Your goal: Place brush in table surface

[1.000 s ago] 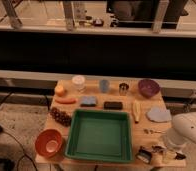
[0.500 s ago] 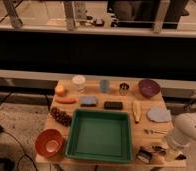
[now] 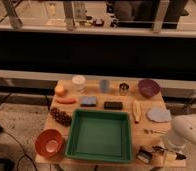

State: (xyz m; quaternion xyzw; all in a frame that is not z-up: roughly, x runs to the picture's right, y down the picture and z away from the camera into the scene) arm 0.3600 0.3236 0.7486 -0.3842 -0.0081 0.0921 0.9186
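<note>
Dark wall and a metal railing run across the back, with grey floor below. Light tan wooden table surface [image 3: 116, 96] sits center frame, crowded with items.

Big green plastic tray [image 3: 98, 149] is at front center, nothing visible in it. White robot arm [image 3: 190, 131] comes in at the front right corner of the table. Orange-red bowl [image 3: 49, 142] is at the front left, just beside the tray. Purple bowl [image 3: 149, 87] is at the back right. Grey-blue cloth [image 3: 158, 115] lies on the right edge, with a banana [image 3: 136, 110] just left of it. Dark grapes [image 3: 61, 116] are left of the tray, and a carrot [image 3: 66, 100] and an orange [image 3: 59, 90] sit behind them.

Back row: white container [image 3: 78, 82], blue cup [image 3: 104, 85], metal cup [image 3: 123, 89]. Blue sponge [image 3: 89, 101] and a black block [image 3: 113, 105] sit behind the tray. Thin metal utensil [image 3: 153, 132] lies right of the tray.

Gripper [image 3: 167, 151] is low at the front right table corner, under the arm; can't tell if it is open or closed. Brush [image 3: 147, 156] is at that same corner, with its dark head toward the tray and its thin black handle running toward the gripper. Can't tell whether the brush rests on the wood or is gripped.
</note>
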